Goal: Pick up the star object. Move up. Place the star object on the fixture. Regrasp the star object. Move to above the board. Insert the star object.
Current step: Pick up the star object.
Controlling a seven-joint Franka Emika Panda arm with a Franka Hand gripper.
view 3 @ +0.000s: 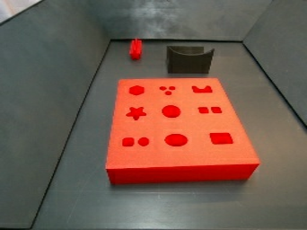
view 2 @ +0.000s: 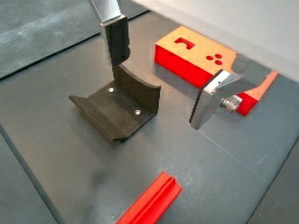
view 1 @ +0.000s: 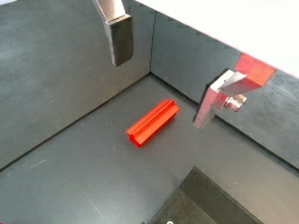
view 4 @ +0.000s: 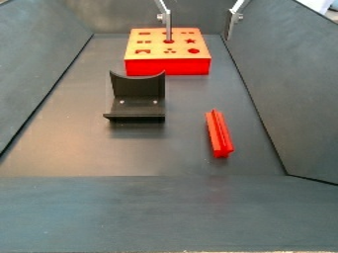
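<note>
The star object (view 1: 152, 122) is a long red bar with a star profile, lying flat on the dark floor; it also shows in the wrist view (view 2: 149, 201) and in both side views (view 3: 136, 48) (view 4: 218, 131). My gripper (view 1: 166, 70) is open and empty, well above the floor, with one finger (view 1: 117, 39) and the other (view 1: 216, 101) wide apart. It also shows in the wrist view (view 2: 163, 74) and at the top edge of a side view (view 4: 200, 14). The dark fixture (view 2: 117, 109) (view 4: 134, 97) stands beside the star object. The red board (view 3: 178, 126) (view 2: 193, 57) has several shaped holes.
Grey walls (view 3: 72, 63) enclose the floor on the sides. The board (view 4: 168, 49) sits at one end of the enclosure, the fixture (view 3: 188, 59) and the star object towards the other. A corner of the fixture shows in the wrist view (view 1: 216, 201).
</note>
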